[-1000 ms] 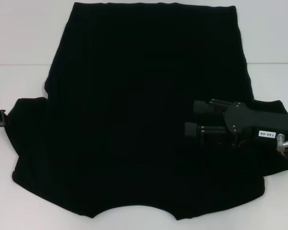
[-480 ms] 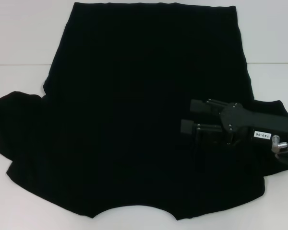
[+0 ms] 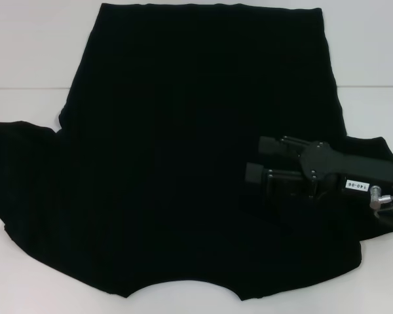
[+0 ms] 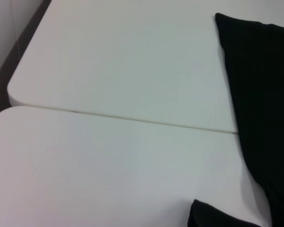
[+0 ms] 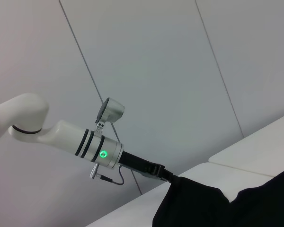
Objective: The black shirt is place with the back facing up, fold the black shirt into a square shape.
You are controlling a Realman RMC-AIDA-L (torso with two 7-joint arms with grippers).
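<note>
Shirt (image 3: pixel 196 157) | left sleeve had been dragged further outward by left gripper (image 5: pixel 166 178), jaws clamped on it | right gripper (image 3: pixel 265 163) over right side, jaws parted, empty | bench (image 4: pixel 109 94) | spreading, fold not begun

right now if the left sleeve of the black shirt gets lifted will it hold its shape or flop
Likely flop: the black shirt lies flat and limp on the white table, with soft curved edges. In the right wrist view the sleeve rises toward the left end effector and drapes down. It looks light, and may drag and wrinkle rather than slide.
</note>
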